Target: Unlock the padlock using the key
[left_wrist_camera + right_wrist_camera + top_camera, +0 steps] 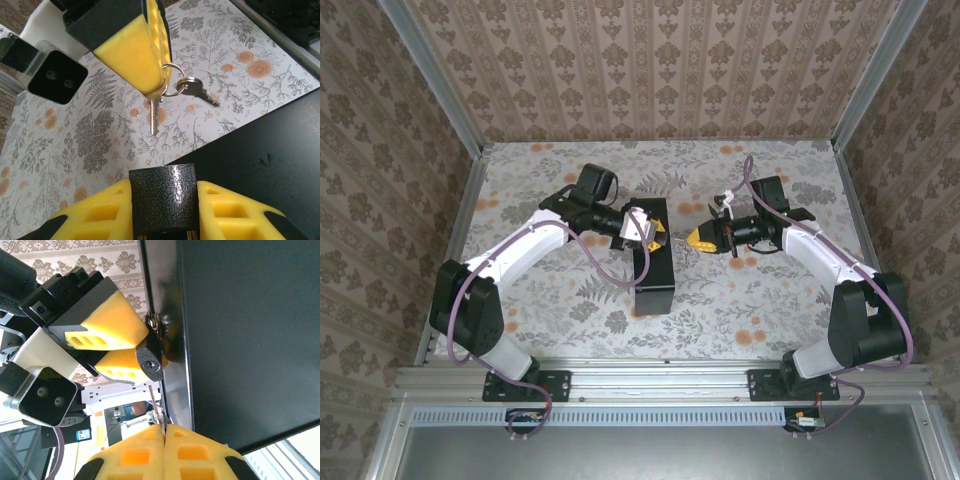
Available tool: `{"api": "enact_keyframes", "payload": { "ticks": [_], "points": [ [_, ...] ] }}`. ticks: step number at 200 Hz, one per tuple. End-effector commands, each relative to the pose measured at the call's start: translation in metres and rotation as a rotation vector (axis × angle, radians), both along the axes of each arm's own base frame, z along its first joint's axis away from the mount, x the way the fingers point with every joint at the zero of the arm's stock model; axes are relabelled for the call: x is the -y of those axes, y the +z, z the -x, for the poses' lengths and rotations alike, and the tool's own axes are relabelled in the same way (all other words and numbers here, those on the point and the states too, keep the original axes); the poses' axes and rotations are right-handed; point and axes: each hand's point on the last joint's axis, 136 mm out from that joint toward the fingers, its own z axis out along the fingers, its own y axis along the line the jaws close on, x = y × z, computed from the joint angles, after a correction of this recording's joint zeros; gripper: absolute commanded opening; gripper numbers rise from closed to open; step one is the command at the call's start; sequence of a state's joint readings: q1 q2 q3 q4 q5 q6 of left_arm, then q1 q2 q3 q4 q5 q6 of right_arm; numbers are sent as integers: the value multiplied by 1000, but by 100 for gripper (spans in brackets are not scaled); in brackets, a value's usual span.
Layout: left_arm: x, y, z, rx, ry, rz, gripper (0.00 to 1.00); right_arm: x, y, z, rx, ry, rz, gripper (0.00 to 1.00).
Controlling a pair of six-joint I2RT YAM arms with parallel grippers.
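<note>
1. Against the side edge of the flat black rectangular box (655, 282), held the small dark speckled metal padlock (162, 200) in the left gripper (650, 231), fingers clamped on its body.
2. Just off that box edge, pinched the thin silver key (154, 116) in the right gripper (164, 432), closed tight.
3. Pointed the tip at the keyhole (149, 364), near but apart.
4. Judged early: insertion, turn and shackle release not yet done.

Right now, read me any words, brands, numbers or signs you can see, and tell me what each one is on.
None can be read.
The padlock body and keyhole face show no legible marking.
Any stamp on the key is too small to tell.
The black box shows no lettering.
</note>
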State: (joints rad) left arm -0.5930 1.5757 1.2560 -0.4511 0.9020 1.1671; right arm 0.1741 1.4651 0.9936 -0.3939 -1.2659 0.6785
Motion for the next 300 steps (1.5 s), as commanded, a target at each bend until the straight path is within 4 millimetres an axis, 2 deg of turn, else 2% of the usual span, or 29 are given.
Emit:
{"api": "enact_keyframes", "payload": {
  "ticks": [1,36,99,215,300],
  "points": [
    [5,30,4,57,-52,105,21,-5,7,7,6,39,-23,0],
    [4,29,5,58,-56,98,21,-13,12,4,17,57,-20,0],
    [3,29,5,59,-56,95,21,-13,0,1,-13,54,-7,0],
    [4,27,6,47,-56,81,21,-4,6,-2,13,35,-18,0],
    [5,27,6,48,-54,77,21,-11,10,-3,29,51,-25,0]
  ]
}}
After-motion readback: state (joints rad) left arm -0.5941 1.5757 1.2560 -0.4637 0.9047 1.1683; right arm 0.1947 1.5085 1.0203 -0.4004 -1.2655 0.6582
